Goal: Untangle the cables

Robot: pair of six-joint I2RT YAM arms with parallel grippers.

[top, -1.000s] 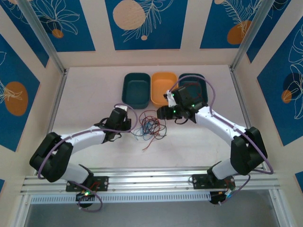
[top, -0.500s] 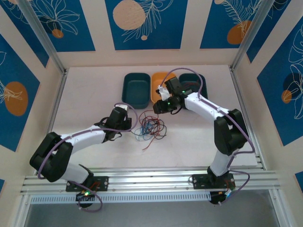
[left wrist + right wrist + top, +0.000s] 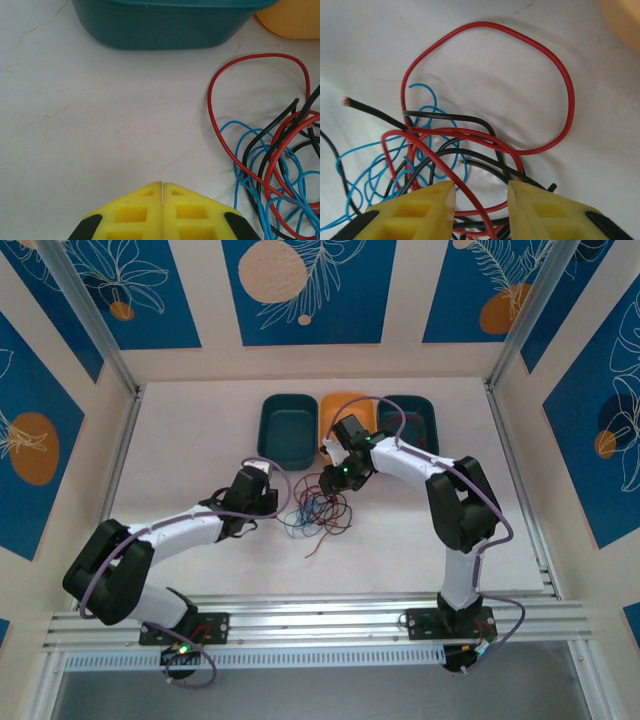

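**Cables tangled just before the orange bin**

Top: we note the cables (image 3: 318, 508) heaped just in front of the orange bin (image 3: 340, 402), the right gripper (image 3: 325, 482) over their bin-side edge and the left gripper (image 3: 268, 502) at their left side.
Left wrist: its fingertips are pressed together.
Right wrist: its jaws are narrowly parted, with red and black strands running between.

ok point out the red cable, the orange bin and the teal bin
red cable (image 3: 485, 24): right wrist view, top of its loop
orange bin (image 3: 295, 20): left wrist view, side wall
teal bin (image 3: 165, 25): left wrist view, near wall
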